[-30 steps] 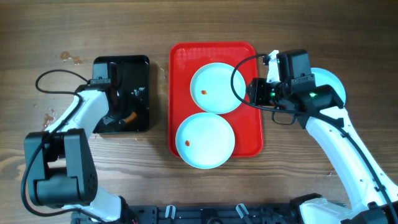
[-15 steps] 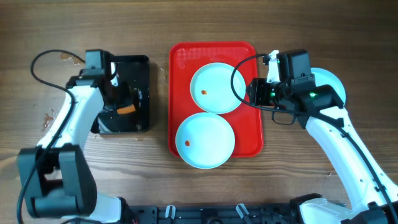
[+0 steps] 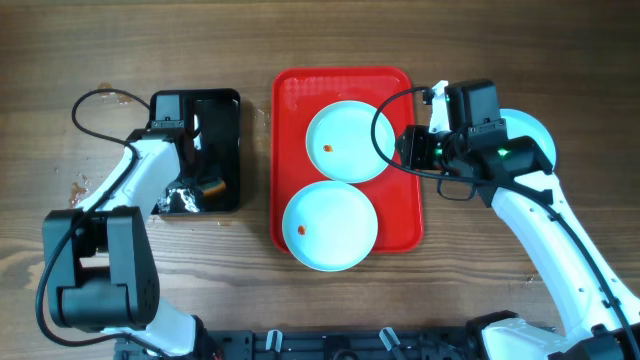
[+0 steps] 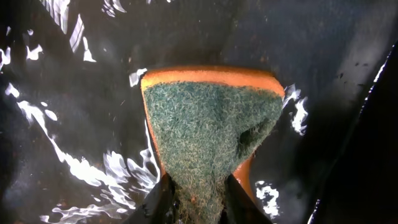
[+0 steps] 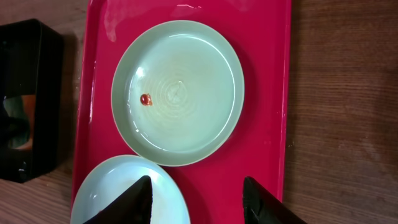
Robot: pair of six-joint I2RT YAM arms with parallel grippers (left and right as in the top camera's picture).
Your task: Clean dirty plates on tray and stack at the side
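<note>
The red tray (image 3: 288, 100) holds two pale plates. The far plate (image 3: 345, 141) has a reddish spot left of centre and shows in the right wrist view (image 5: 178, 99). The near plate (image 3: 330, 225) has a spot near its left rim and overhangs the tray's front edge. A third plate (image 3: 532, 130) lies on the table at the right, mostly hidden under my right arm. My right gripper (image 5: 196, 202) is open and empty above the tray's right side. My left gripper (image 4: 198, 205) is shut on an orange sponge with a green scouring face (image 4: 208, 124), inside the black tray (image 3: 222, 110).
The black tray holds water that glints in the left wrist view (image 4: 74, 155). It stands left of the red tray (image 5: 273, 124) with a narrow strip of wooden table between them. A small stain marks the table at far left (image 3: 110, 92).
My left arm swung over the black tray, up toward its far left corner and back. The right arm and the plates have not moved.
</note>
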